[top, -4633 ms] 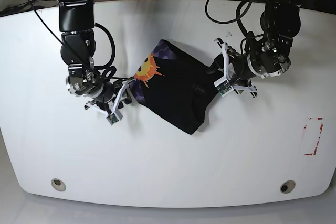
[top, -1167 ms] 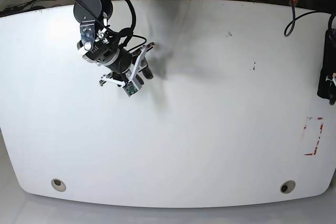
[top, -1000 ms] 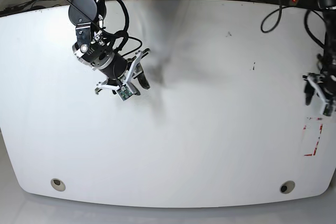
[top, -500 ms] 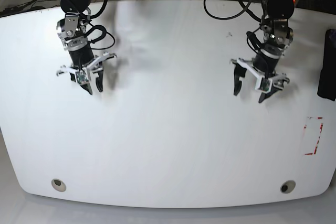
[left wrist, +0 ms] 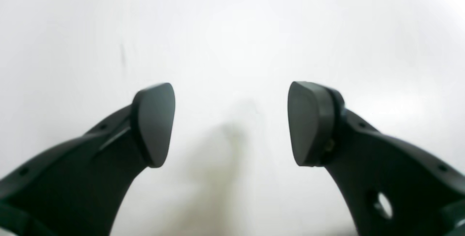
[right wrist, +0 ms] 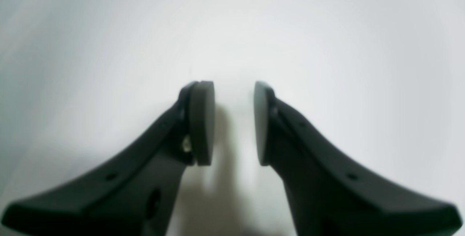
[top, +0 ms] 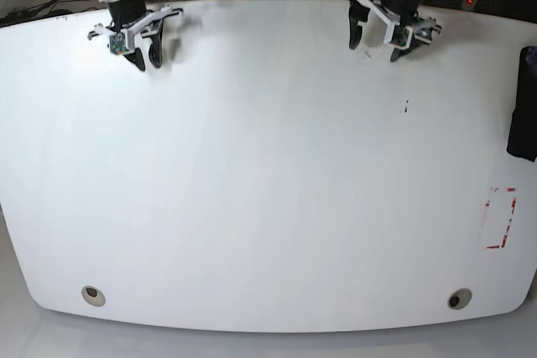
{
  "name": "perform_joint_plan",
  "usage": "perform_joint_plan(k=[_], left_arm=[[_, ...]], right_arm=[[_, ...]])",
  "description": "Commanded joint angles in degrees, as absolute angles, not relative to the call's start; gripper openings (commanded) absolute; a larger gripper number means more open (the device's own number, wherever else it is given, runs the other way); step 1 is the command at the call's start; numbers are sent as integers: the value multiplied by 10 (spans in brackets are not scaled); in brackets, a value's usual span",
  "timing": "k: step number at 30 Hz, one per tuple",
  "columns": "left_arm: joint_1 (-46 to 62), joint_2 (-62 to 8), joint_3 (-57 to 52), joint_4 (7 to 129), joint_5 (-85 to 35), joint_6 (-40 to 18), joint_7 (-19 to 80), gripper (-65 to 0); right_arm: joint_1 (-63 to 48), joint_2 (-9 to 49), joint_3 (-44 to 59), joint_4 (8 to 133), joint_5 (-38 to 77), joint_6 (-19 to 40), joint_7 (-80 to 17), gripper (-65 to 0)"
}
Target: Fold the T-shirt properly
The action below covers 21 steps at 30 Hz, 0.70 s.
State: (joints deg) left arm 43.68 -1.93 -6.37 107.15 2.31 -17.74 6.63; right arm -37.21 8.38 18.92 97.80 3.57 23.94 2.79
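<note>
Both arms are drawing back over the table's (top: pixel 268 207) far edge, left gripper (top: pixel 375 39) spread, right gripper (top: pixel 148 59) narrowly parted (nothing held), the T-shirt (top: pixel 523 106) apparently set aside at the right edge.

table (top: pixel 268 207): white, rounded front corners, 2 round holes near front edge, L (top: pixel 93 295) & R (top: pixel 457 298)
red mark (top: pixel 501 218): red outlined rectangle on table, R side
black item (top: pixel 524 104): at R table edge, partly cut off, can't tell what it is
left gripper (top: pixel 375 44): far edge, view's R, jaws wide apart, nothing between
right gripper (top: pixel 147 58): far edge, view's L, jaws narrowly apart, nothing held
</note>
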Motion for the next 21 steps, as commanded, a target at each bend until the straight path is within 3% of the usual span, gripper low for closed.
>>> perform_joint_plan(k=[1, 14, 21], left_arm=[[474, -8, -66, 1106, 15, -176, 82, -206], [640, 44, -125, 1105, 15, -176, 167, -200], [631, 43, -127, 976, 15, -176, 181, -203]], right_arm=[[-421, 88, 192, 1024, 59, 242, 46, -480], [-656, 87, 186, 1026, 118, 242, 49, -484], [-644, 93, 129, 881, 116, 242, 49, -484]])
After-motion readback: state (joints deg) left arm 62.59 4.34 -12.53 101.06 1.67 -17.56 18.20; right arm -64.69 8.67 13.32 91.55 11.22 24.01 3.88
